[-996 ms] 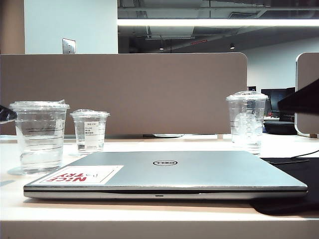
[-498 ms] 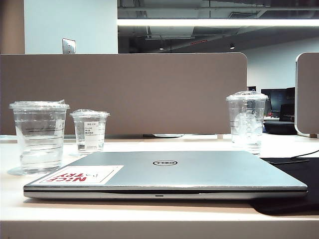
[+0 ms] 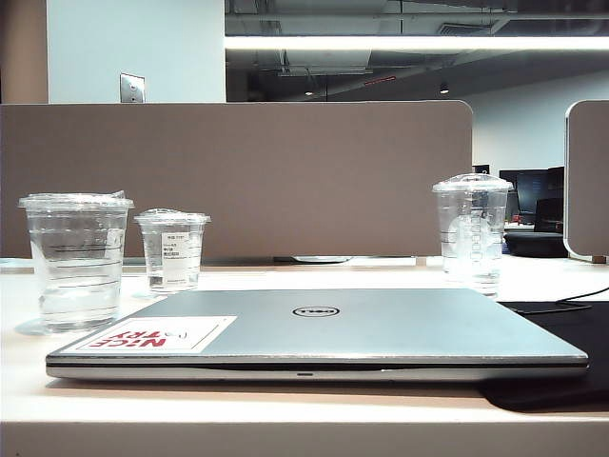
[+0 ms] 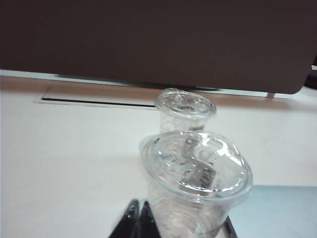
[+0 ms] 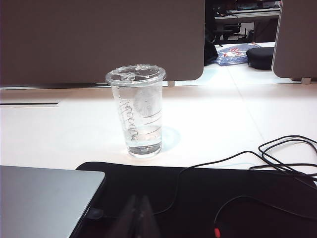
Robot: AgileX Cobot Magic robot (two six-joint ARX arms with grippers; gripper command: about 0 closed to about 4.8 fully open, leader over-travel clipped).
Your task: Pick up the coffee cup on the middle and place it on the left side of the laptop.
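Closed silver-grey laptop (image 3: 324, 328) lies flat near the front of the pale surface (image 3: 285, 407), lid up, round "DELL" logo at centre & a red-and-white "NICE TRY" sticker (image 3: 157, 334) on its near-left corner, text upside down to the exterior cam. Its long axis runs left-right. The coffee cup (image 3: 76, 262), clear w/ flat clear lid & thin dark lines round its wall, a printed label visible through the lid, stands upright just left of the laptop. Behind it, further from the cam, a smaller clear cup (image 3: 171, 249) w/ white printed label, text too small to read. Far right, a taller domed-lid cup (image 3: 471, 231), upright; in the right wrist view (image 5: 140, 110) vertical lettering on its wall, not legible. Left gripper (image 4: 139, 218) hangs above the table near the coffee cup (image 4: 195, 186), jaws pressed together, holding nothing. Right gripper (image 5: 137, 215) hangs over a black mat (image 5: 213, 198) w/ cables (image 5: 277, 156), jaws together, empty.
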